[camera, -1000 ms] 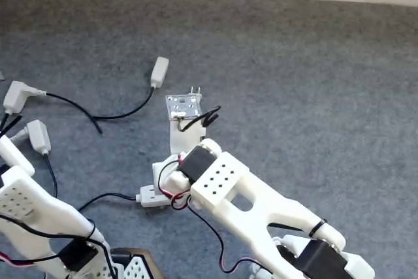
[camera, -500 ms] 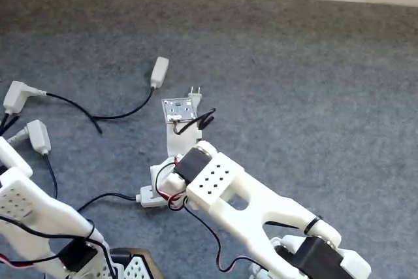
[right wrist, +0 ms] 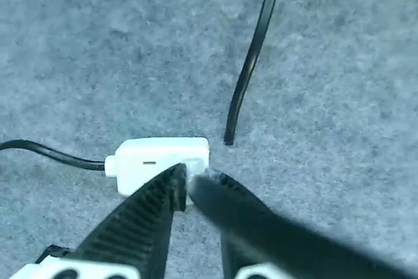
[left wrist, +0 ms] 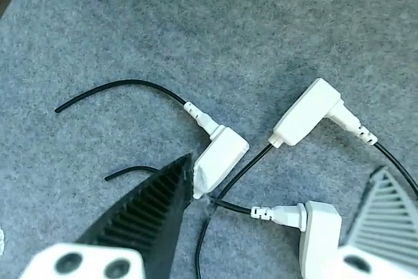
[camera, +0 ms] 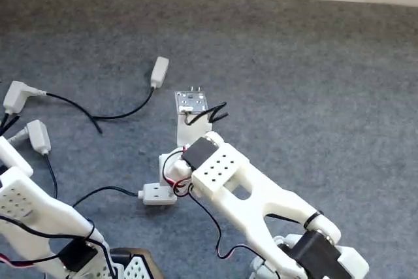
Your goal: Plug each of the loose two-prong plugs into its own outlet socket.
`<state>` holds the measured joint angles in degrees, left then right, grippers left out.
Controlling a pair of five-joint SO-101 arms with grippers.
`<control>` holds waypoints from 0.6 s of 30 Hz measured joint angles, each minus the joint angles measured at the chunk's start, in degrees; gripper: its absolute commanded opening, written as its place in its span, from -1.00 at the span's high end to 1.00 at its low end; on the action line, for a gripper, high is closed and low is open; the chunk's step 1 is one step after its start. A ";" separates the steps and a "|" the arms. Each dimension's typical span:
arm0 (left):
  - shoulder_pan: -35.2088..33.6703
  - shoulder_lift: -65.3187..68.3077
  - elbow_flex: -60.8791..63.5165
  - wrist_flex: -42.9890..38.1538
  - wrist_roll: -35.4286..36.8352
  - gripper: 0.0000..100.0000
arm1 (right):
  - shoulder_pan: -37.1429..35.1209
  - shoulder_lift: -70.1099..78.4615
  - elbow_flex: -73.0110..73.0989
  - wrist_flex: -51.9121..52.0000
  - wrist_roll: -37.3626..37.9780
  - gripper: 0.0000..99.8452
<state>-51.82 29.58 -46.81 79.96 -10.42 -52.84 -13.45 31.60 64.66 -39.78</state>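
The right wrist view gives the close look. The right gripper [right wrist: 188,178] has its fingers drawn in to a narrow slit and nips the near edge of a white connector block [right wrist: 160,156]. The block lies flat on the grey carpet [right wrist: 339,96] with its cord running off one end; I cannot tell whether it is plug or socket. A black cable [right wrist: 253,57] ends loose just beside it. In the high view the same block [camera: 157,194] sits near the middle of the carpet, tucked against the right arm [camera: 248,194], whose wrist covers the fingertips. In the left wrist view the left gripper [left wrist: 285,168] is spread wide and holds nothing. Below it lie an angled plug [left wrist: 219,153] next to the tip of the black finger [left wrist: 157,207], another angled plug [left wrist: 305,114] near it, and a third connector [left wrist: 320,228] beside the pale finger [left wrist: 385,227]. The high view places an angled plug [camera: 14,96] at the left edge by the left arm [camera: 32,210], and a far plug [camera: 159,71] well apart from both arms.
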 measured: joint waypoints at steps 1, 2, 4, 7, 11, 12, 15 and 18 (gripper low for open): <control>0.00 0.00 0.00 0.00 0.00 0.21 | 0.09 0.00 0.00 0.00 0.00 0.99; 0.00 0.00 0.00 0.00 0.00 0.21 | 0.00 0.00 0.00 0.00 0.00 0.99; 0.00 0.00 0.00 0.44 0.00 0.21 | 0.09 0.00 0.00 0.00 0.00 0.99; 0.00 0.00 0.00 1.14 0.00 0.21 | 0.09 0.00 0.00 -0.18 0.00 0.99; 0.00 0.00 0.00 1.23 0.00 0.21 | -1.76 0.09 0.70 -2.99 0.00 0.99; 0.00 0.00 0.00 1.23 0.00 0.21 | -2.46 -0.09 1.49 -3.78 0.09 0.99; 0.00 0.00 0.00 1.23 0.00 0.21 | -3.34 0.79 3.78 -5.98 0.18 0.99; 0.00 0.00 0.00 1.23 0.00 0.21 | -3.43 1.49 4.75 -7.56 0.18 0.99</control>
<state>-51.82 29.58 -46.81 81.19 -10.42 -56.26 -11.96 36.35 57.10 -39.60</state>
